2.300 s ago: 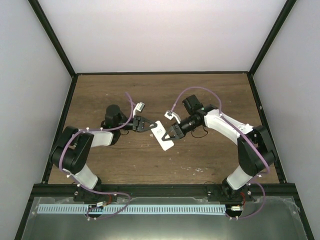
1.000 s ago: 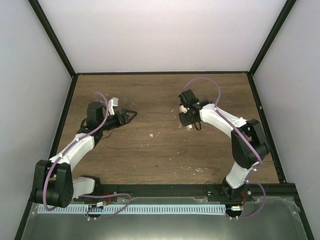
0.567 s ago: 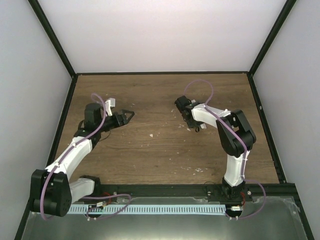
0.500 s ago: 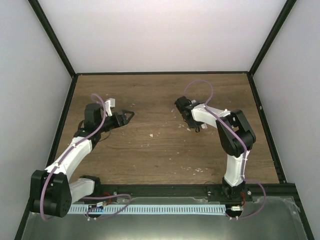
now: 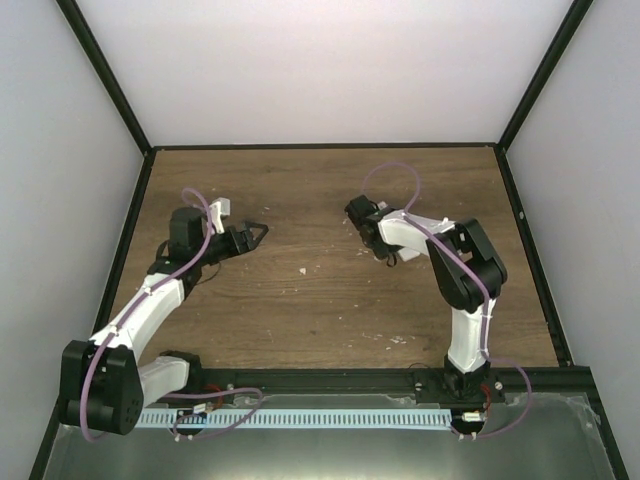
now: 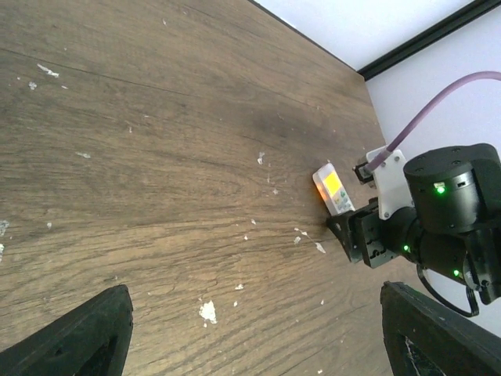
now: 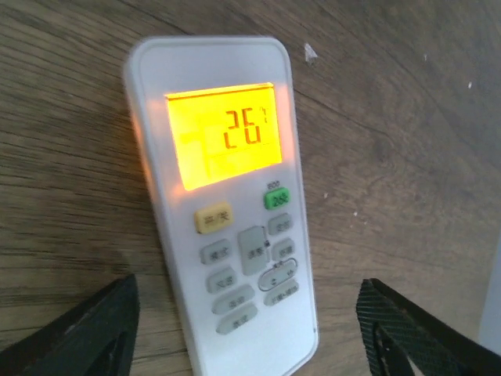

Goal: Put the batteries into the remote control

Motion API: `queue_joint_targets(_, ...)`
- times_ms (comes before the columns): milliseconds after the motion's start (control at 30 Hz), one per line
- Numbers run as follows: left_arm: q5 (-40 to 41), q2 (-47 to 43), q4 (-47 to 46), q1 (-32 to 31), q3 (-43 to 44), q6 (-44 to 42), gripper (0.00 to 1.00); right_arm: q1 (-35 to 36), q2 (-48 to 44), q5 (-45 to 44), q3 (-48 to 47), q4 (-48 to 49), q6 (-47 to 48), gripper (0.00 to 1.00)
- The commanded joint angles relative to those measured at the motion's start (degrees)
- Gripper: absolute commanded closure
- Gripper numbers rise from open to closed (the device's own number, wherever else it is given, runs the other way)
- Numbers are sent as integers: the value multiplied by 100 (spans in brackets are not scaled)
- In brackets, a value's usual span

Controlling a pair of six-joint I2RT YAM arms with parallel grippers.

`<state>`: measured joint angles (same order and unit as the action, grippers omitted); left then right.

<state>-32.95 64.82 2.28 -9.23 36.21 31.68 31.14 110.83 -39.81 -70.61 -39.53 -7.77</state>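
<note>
The only thing I can read is the number 26 on the lit orange screen (image 7: 223, 137) of the remote control (image 7: 239, 210); the marks on its buttons (image 7: 254, 252) are too blurred for me

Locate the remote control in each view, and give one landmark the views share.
Top external: not discernible under the right gripper.
Left wrist: right of centre, the remote control lies beside that gripper, screen lit.
Right wrist: fills the centre, between the fingers.
Shared landmark: the right gripper.
</note>
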Motion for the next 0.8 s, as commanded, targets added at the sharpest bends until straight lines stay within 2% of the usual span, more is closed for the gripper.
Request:
queue_joint_targets(0, 140, -58, 108, 27, 127, -15, 12, 159, -219, 620, -256, 142, 45, 21)
queue_joint_targets(100, 373, -155, 332, 27, 284, -137, 12, 157, -670, 1131, -209, 286, 38, 3)
queue_joint_targets(233, 739, -386, 638, 27, 565, -367, 33, 156, -1300, 1811, -111, 558, 150, 0)
queue_joint_targets(267, 828, -444, 719, 27, 650, -417, 28, 149, -1451, 1927, -103, 620, 165, 0)
queue_joint_targets(300, 884, -485, 785, 29, 749, -478, 4, 134, -1595, 2041, -95, 667, 163, 0)
queue_joint_targets(333, 949, -529, 879, 27, 847, -525, 1, 116, -1715, 2149, -98, 706, 142, 0)
queue_joint_targets(533, 1156, -449, 1377, 27, 1447, -687, 0, -58, -2252, 2781, -36, 993, -14, 0)
queue_joint_targets(767, 1609, -578, 1425, 27, 1459, -504, 0, -161, -2428, 2955, 59, 1019, -203, 0)
